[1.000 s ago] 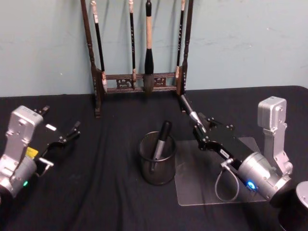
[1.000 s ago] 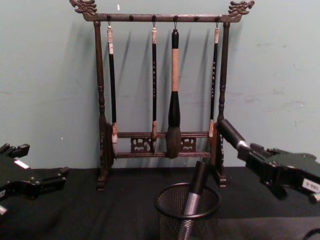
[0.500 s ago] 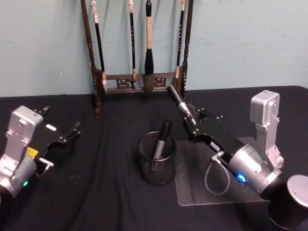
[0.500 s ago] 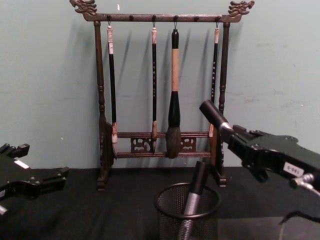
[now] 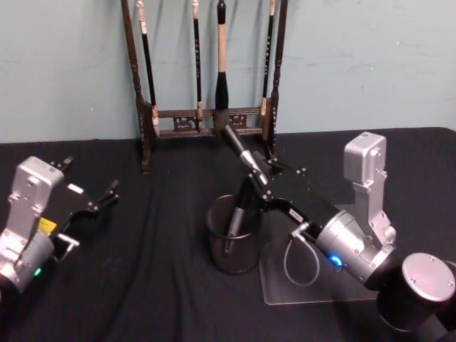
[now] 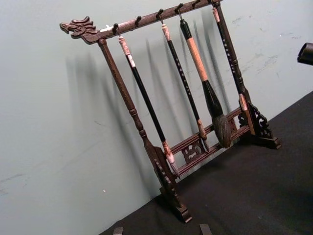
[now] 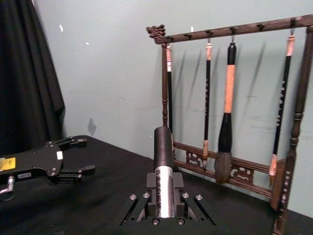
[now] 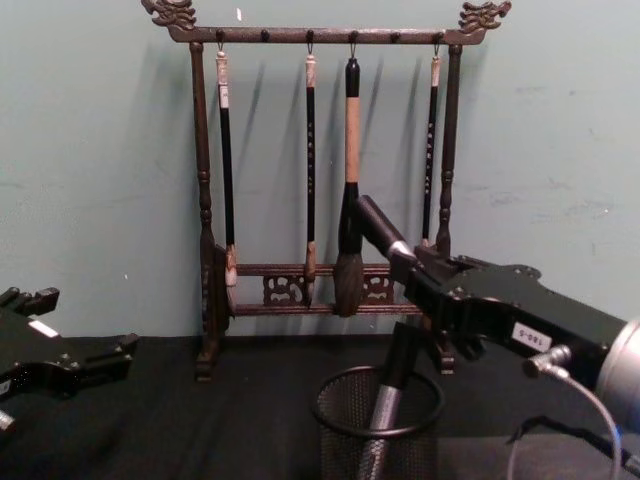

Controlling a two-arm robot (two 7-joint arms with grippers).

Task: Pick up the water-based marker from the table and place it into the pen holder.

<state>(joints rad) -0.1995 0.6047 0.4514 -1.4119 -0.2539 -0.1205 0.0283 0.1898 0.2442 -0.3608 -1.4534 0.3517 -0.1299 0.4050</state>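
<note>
Marker: black-and-silver water-based marker (image 5: 242, 152) pinched between the right gripper's jaws, tilted, black cap end pointing up and far-left, above the pen holder's far rim; dark lettering runs along its silver barrel in the right wrist view (image 7: 163, 181), too small to read.
Right gripper: black two-finger gripper (image 5: 258, 176) just above and right of the holder, reaching in from the near right; a white tag on its body (image 8: 529, 338) reads roughly "168-5".
Pen holder: small round black wire-mesh cup (image 5: 232, 235) at mid-table, with a second black-and-silver pen (image 5: 235, 214) leaning inside it.
Table: matte black tabletop (image 5: 142, 285); a greyer mat patch (image 5: 299, 281) lies right of the holder.
Left gripper: black gripper (image 5: 89, 198) at the left, fingers spread, empty; a yellow label sits on its body.
Brush rack: dark wooden rack with carved dragon ends (image 8: 330, 170) at the far edge, four brushes hanging.
</note>
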